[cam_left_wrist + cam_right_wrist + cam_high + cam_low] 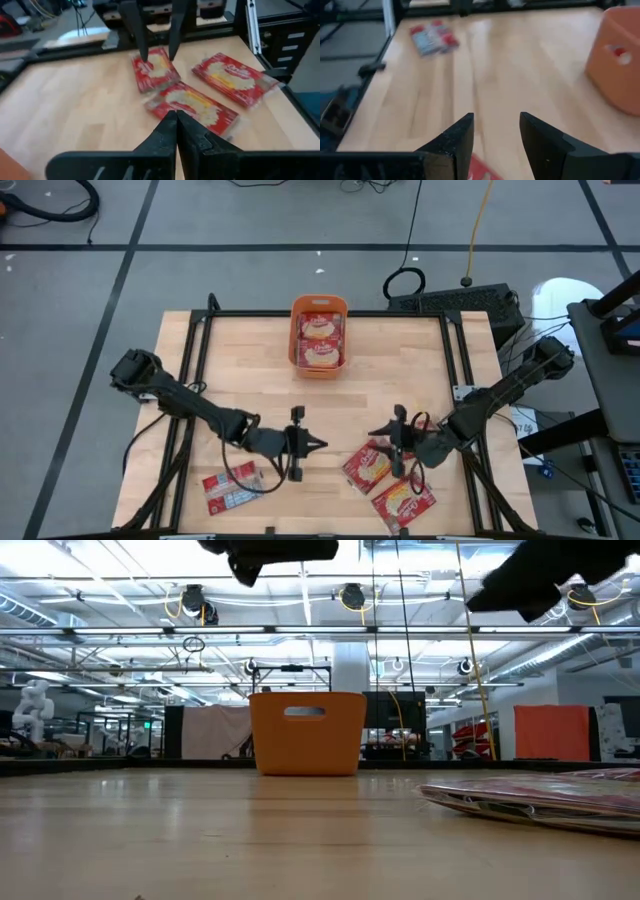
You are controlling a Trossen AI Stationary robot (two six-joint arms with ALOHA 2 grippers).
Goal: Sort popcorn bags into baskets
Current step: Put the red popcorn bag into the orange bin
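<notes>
Packets (pixel 367 466) lie loose on the surface beneath the right gripper (pixel 397 438), jaws open and empty, which should descend squarely over one edge, while the left gripper (pixel 312 444), closed empty, moves short of the orange basket (pixel 319 307).

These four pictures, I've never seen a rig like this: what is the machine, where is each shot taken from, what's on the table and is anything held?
It is a robot with two dark arms at a wooden table, each ending in a two-finger tool. One picture looks straight down, one looks level across the tabletop, and two come from cameras on the arms' wrists.

An orange bin at the far edge holds popcorn bags. Three loose bags lie near the front on the right side, and one lies grey-blue side up on the left.

The left tool is shut and empty, above bare wood. The right tool is open, just above the nearest bag, holding nothing.
</notes>
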